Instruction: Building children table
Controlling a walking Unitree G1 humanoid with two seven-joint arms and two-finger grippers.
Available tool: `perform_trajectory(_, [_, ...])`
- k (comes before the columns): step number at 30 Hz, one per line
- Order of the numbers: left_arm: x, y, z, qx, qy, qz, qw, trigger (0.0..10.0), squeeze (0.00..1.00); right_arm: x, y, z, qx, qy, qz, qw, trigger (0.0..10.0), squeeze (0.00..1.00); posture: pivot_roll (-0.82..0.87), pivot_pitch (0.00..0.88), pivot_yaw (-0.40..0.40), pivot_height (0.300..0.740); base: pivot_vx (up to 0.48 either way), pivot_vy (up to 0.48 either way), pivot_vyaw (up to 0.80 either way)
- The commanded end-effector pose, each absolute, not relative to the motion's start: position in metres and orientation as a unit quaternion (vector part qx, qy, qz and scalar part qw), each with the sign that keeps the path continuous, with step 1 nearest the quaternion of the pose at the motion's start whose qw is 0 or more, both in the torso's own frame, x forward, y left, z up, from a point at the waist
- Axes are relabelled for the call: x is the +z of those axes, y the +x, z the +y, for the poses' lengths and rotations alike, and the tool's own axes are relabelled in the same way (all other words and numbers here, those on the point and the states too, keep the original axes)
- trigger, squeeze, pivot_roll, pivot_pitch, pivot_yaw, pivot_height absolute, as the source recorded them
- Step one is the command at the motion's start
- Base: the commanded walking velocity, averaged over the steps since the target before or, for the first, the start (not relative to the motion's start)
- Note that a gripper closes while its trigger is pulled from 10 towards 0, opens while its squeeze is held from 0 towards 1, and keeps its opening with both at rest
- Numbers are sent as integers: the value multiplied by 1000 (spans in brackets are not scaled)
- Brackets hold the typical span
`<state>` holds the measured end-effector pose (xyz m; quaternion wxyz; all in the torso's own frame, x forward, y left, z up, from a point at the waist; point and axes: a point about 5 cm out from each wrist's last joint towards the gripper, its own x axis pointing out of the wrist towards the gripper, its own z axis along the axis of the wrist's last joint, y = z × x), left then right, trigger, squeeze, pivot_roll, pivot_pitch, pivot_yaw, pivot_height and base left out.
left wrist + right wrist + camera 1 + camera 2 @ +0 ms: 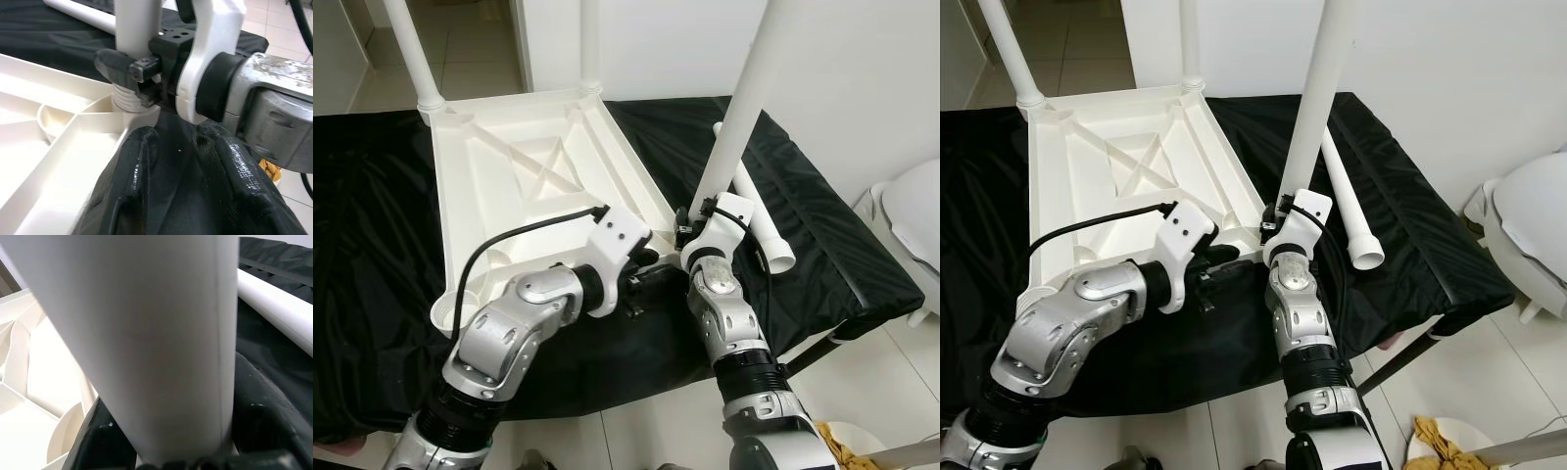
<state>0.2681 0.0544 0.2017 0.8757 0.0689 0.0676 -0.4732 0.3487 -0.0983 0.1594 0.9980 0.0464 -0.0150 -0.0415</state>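
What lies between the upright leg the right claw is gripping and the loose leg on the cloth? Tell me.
Black cloth, with the right gripper's cable hanging over it, lies between the gripped leg and the loose leg, as the right eye view shows. The right claw clamps the gripped leg's base.

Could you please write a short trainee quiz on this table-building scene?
1. True or false: the white tabletop lies upside down on the black cloth.
2. What does the right gripper clamp? A) a cable B) an upright table leg C) the cloth
3. Where is the loose leg?

Key: 1. True. 2. B, near its threaded base at the tabletop's corner socket. 3. Flat on the cloth, right of the tabletop.
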Motion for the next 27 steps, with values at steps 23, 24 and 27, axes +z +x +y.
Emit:
perform_trajectory(23, [203,273,56,-464,94,55,879,10000,0,160,360,-134,130,32,-22,991,10000,0,-28,0,-60,740,0,0,0])
perform_trajectory(24, [203,273,56,-464,94,55,879,10000,0,160,360,-134,130,32,-22,991,10000,0,-28,0,-60,740,0,0,0])
perform_trajectory(27, [204,273,56,-466,96,53,878,10000,0,159,363,-142,185,20,-22,982,10000,0,-24,0,-60,740,0,0,0])
